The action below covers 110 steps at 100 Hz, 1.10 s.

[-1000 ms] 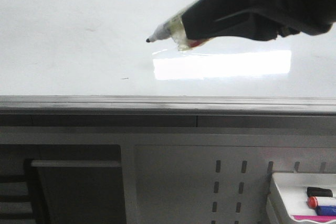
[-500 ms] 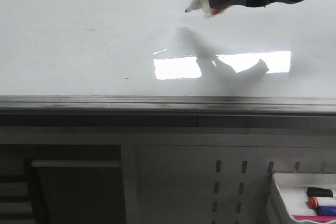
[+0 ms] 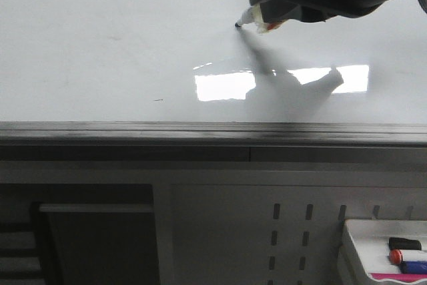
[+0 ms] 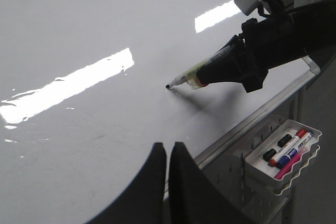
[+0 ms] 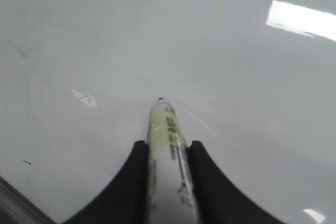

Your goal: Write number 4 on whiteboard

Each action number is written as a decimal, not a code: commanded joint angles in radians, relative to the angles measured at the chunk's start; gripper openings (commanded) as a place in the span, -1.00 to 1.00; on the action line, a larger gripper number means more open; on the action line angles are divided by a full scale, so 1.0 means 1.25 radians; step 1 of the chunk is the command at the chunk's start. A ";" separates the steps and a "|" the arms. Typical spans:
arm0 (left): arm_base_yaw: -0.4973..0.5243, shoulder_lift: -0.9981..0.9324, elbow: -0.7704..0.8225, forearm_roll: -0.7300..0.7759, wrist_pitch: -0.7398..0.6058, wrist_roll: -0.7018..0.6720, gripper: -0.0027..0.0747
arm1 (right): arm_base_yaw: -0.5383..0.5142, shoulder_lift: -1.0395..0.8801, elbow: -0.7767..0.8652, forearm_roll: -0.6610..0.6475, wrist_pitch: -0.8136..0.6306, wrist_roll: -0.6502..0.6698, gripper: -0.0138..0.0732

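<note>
The whiteboard (image 3: 100,45) is glossy white with a bright rectangular reflection and a grey metal front edge. No strokes of the number 4 show on it, only a tiny dark speck (image 3: 158,100). My right gripper (image 3: 273,10) is shut on a pale marker (image 3: 252,16) with a black tip. The tip meets its own shadow on the board just right of the middle. The right wrist view shows the marker (image 5: 163,124) clamped between the jaws of that gripper (image 5: 167,148). My left gripper (image 4: 168,148) is shut and empty above the board near its front edge, and it sees the marker (image 4: 194,75).
A small white tray (image 3: 380,251) with several markers hangs on the perforated panel below the board's front edge at the right; it also shows in the left wrist view (image 4: 286,150). A dark shelf opening sits below at the left (image 3: 100,231).
My right gripper has carried the marker a little to the right and lowered it. The tip now meets its shadow on the board. The left gripper shows no earlier frame.
</note>
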 commanded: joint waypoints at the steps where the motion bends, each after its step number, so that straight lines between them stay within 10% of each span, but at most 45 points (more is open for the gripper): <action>1: 0.005 0.004 -0.020 -0.038 -0.028 -0.008 -0.98 | -0.005 -0.004 -0.022 0.004 -0.018 -0.003 -0.83; 110: 0.005 0.004 -0.020 -0.038 -0.028 -0.008 -0.98 | -0.036 -0.045 0.012 0.048 0.137 -0.003 -0.82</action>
